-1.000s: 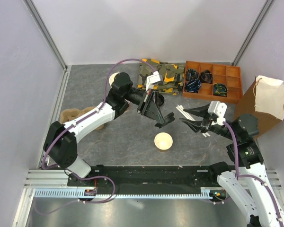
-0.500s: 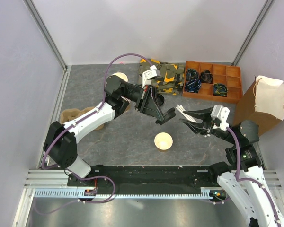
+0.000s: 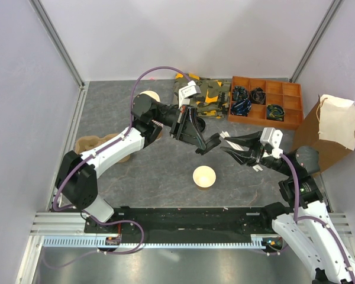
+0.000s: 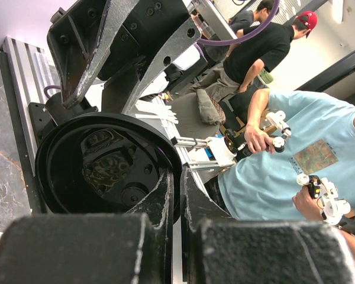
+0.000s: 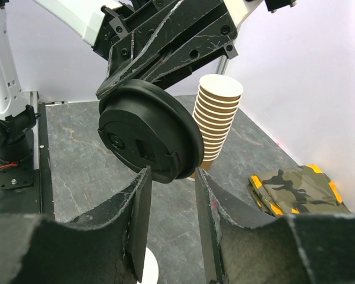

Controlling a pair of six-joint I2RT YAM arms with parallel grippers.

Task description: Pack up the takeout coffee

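- Left gripper (image 4: 176, 184): jaws closed tight on the rim of the black lid (image 4: 100, 160). The lid is held on edge, in the air over the middle of the table (image 3: 160, 168).
- Right gripper (image 5: 173, 175): jaws partly apart, with the lid just beyond their tips, not yet between them. Left finger (image 5: 139, 201) looks to be at the rim. The pads do not yet press on the lid.
- Top view: the two grippers meet tip to tip at the lid, left arm reaching in from the left side, right arm from the right.
- Takeout coffee cup (image 3: 204, 176): upright on the table, open-topped, cream-white inside, no lid on it. It stands toward the near edge around the middle, nearer the grippers than the arm bases and clear of both.
- Stack of paper cups (image 5: 216, 118): tall, lidless, upright toward the far edge and left of centre. In the top view the left arm partly hides it.
- Camouflage cloth (image 3: 204, 94): at the far edge near the middle, with yellow trim showing.
- Orange divided tray (image 3: 284, 121): at the far right corner, dark bundled items in several compartments.
- Brown paper bag (image 3: 307, 133): stands at the right edge, a white sheet hanging over its top.
- Pulp cup carrier (image 3: 86, 144): at the left edge, partly under the left arm.
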